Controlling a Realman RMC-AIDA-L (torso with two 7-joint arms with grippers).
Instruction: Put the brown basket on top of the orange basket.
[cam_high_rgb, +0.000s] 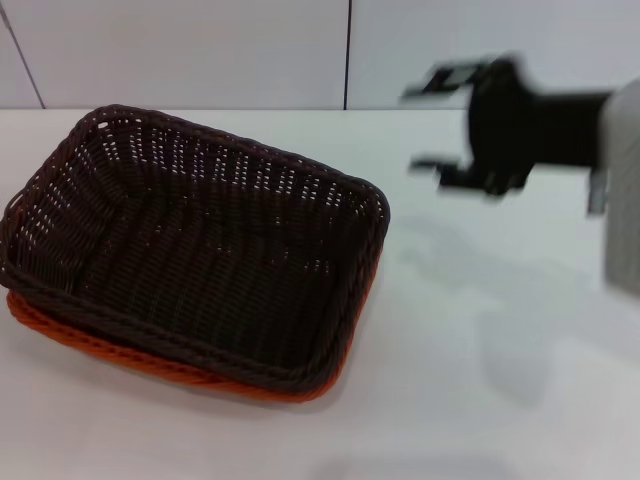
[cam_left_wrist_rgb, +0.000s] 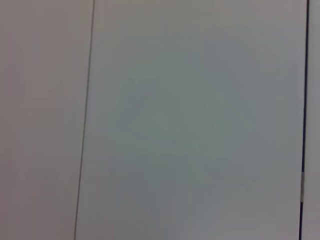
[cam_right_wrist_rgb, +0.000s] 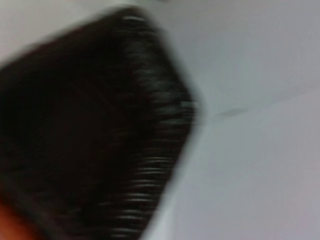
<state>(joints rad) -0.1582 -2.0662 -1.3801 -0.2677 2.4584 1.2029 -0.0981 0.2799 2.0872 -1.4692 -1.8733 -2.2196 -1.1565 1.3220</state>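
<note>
The brown basket (cam_high_rgb: 200, 240) sits nested inside the orange basket (cam_high_rgb: 60, 330) on the left half of the white table; only the orange rim shows beneath it along the front and right. My right gripper (cam_high_rgb: 425, 130) hangs in the air to the right of the baskets, above the table, open and empty, its fingers pointing left. In the right wrist view the brown basket (cam_right_wrist_rgb: 90, 140) fills the left side, with a sliver of the orange basket (cam_right_wrist_rgb: 7, 225) at the corner. My left gripper is out of view.
The white table (cam_high_rgb: 480, 330) stretches to the right and front of the baskets. A pale wall with a dark vertical seam (cam_high_rgb: 347, 55) stands behind. The left wrist view holds only a blank pale surface (cam_left_wrist_rgb: 190, 120) with thin dark lines.
</note>
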